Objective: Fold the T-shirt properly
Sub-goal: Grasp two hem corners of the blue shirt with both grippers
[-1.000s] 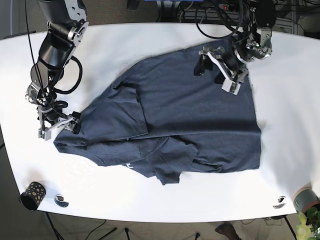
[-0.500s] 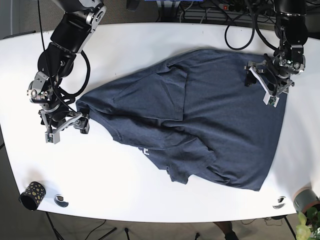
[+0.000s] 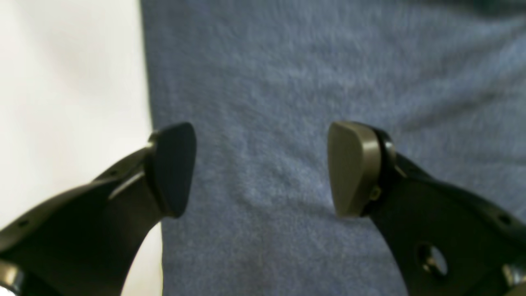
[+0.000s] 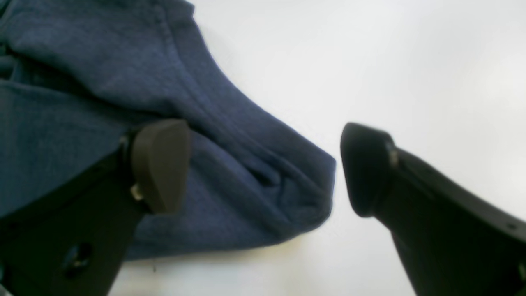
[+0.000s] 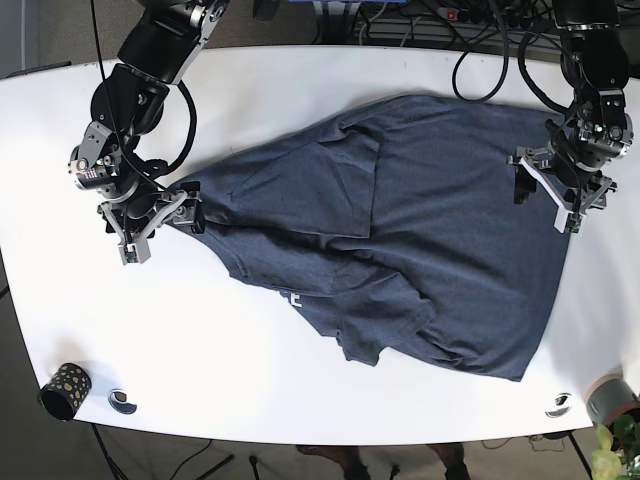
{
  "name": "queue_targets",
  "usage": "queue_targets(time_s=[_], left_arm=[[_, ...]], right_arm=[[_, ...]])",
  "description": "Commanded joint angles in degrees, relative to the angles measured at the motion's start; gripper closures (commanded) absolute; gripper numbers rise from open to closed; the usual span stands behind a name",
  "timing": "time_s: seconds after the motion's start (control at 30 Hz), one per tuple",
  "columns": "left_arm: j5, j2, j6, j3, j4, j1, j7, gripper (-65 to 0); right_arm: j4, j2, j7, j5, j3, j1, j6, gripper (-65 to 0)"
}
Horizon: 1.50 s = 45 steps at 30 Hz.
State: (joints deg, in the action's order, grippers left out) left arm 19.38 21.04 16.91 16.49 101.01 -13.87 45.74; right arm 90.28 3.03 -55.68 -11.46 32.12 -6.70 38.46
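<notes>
Blue T-shirt [image 5: 400, 230] spread, both pincers agape

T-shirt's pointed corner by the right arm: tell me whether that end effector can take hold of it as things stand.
Probably yes. The right end effector is open, and the T-shirt's corner lies between its fingers on the bare table, with nothing covering it.

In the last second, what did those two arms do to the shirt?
They dragged the T-shirt out wider across the table, then let go: the left gripper and right gripper now have open jaws over its edges. The cup stayed put.
</notes>
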Motion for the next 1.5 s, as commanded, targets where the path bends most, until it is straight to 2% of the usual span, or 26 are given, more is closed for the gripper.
queue_targets(time_s=[0.0, 0.13, 0.27, 0.5, 0.6, 0.67, 0.77, 0.87, 1.13, 1.27, 1.33, 1.47], left_arm=[[0.45, -0.33, -0.07, 2.54, 2.77, 0.55, -0.77, -46.4], [0.45, -1.39, -0.07, 4.74, 4.17, 0.55, -0.77, -46.4], [0.45, -1.39, -0.07, 4.83, 4.35, 0.37, -0.77, -46.4], [0.45, -1.39, -0.07, 5.0, 4.09, 0.29, -0.77, -46.3], [0.45, -1.39, -0.07, 5.09, 4.0, -0.07, -0.77, -46.1], [0.45, -1.39, -0.07, 5.09, 4.26, -0.33, -0.77, -46.1], [0.45, -1.39, -0.07, 5.18, 4.26, -0.42, -0.77, -46.4], [0.45, -1.39, -0.07, 5.36, 4.26, -0.42, -0.77, -46.5], [0.27, -6.4, -0.07, 14.94, 3.74, 1.16, 0.11, -46.7], [0.27, -7.02, -0.07, 15.99, -0.31, 3.89, 4.07, -46.7], [0.36, -7.19, -0.07, 18.81, -2.95, 4.07, 4.33, -46.7], [0.45, -7.19, 0.63, 23.99, -7.87, 6.26, 4.42, -46.7]], right_arm=[[-0.74, 0.62, 1.39, -0.98, 1.77, -1.43, 1.54, -53.3], [-5.49, 1.15, 3.24, -0.71, 4.06, -3.1, 1.54, -53.3], [-10.24, 3.87, 3.86, -0.89, 4.67, -3.72, 1.54, -53.3], [-11.73, 4.05, 4.91, -0.89, 4.94, -4.25, 1.54, -52.8], [-14.02, 3.96, 5.0, -0.89, 4.94, -4.25, 1.54, -45.3], [-16.3, 3.96, 5.09, -0.89, 4.94, -4.6, 1.54, -33.8], [-18.59, 4.14, 6.23, -0.89, 4.94, -4.77, 1.54, -20.0], [-19.03, 4.05, 8.16, -0.89, 4.76, -4.51, 1.54, -12.4], [-18.59, 3.96, 7.46, -0.89, 4.58, -3.54, 1.54, 0.0], [-14.02, 3.17, 6.32, -0.98, 4.58, -2.66, 1.54, 0.0], [-11.55, 2.12, 6.23, -0.98, 4.5, -2.05, 1.54, 0.0], [-9.27, 1.85, 6.23, -0.98, 4.41, -1.61, 1.54, 0.0]])
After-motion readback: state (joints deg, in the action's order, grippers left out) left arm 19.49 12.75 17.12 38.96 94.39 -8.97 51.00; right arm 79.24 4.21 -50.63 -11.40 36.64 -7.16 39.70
